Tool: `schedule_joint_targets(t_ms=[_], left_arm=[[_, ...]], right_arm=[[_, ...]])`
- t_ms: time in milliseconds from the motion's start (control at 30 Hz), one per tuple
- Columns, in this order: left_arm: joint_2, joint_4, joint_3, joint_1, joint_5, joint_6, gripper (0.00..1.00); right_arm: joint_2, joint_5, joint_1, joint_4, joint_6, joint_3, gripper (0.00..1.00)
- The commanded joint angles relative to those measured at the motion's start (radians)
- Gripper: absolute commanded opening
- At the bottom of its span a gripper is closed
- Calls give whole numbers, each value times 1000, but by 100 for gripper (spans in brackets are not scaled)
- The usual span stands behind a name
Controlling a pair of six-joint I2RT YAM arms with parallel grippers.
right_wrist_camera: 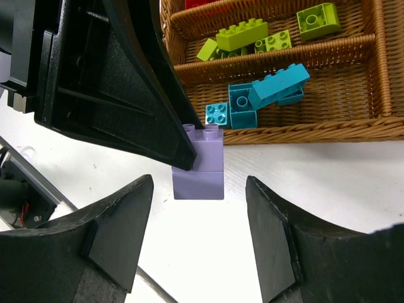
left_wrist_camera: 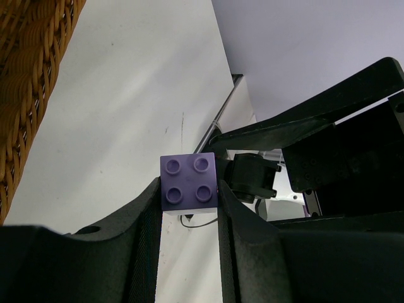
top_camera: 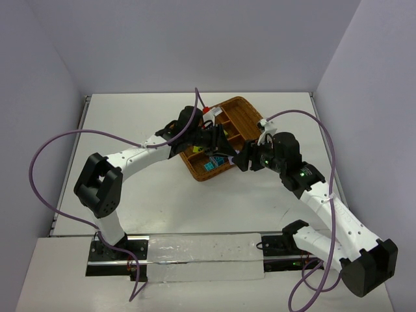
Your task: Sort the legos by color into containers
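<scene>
Found purple lego [right_wrist_camera: 199, 167] pinched in the closed-down left gripper [left_wrist_camera: 189, 196], just outside the near wall of the wicker tray [right_wrist_camera: 315, 129] by the cyan legos [right_wrist_camera: 252, 101]; found right gripper [right_wrist_camera: 199, 208] spread wide, flanking the brick without contact, with the tray lying directly beyond it

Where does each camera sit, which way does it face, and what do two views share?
Top external: above, behind the robot, looking down on table, wicker tray, left arm, right arm.
Left wrist: looks along the left gripper, shut on the purple lego.
Right wrist: looks through the open right gripper at tray.
Shared: both wrist views show that lego.
</scene>
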Motion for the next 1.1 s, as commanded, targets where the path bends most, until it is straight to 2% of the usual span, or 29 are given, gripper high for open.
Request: schedule_joint_targets(t_ms=[0, 467, 567, 667, 700, 733, 833, 1000, 1067], left_arm=[[-36, 6, 48, 4, -5, 10, 0], [-44, 11, 47, 5, 8, 7, 0], [-46, 10, 47, 4, 6, 8, 0], [-48, 9, 49, 5, 3, 6, 0], [-49, 7, 52, 5, -2, 8, 0], [-51, 2, 51, 6, -9, 9, 0], [-68, 4, 14, 28, -46, -6, 0], [-136, 101, -93, 93, -88, -77, 0], [-159, 61, -94, 112, -151, -56, 0]], right_arm=[[-1, 10, 6, 20, -4, 33, 68], [57, -22, 28, 54, -19, 36, 62], [65, -21, 36, 56, -17, 40, 47], [59, -19, 40, 60, -16, 36, 18], [58, -28, 38, 60, -20, 35, 3], [57, -39, 38, 53, -26, 32, 0], [41, -55, 40, 29, -24, 12, 0], [1, 36, 39, -61, -2, -20, 0], [5, 51, 40, -97, -1, -11, 0]])
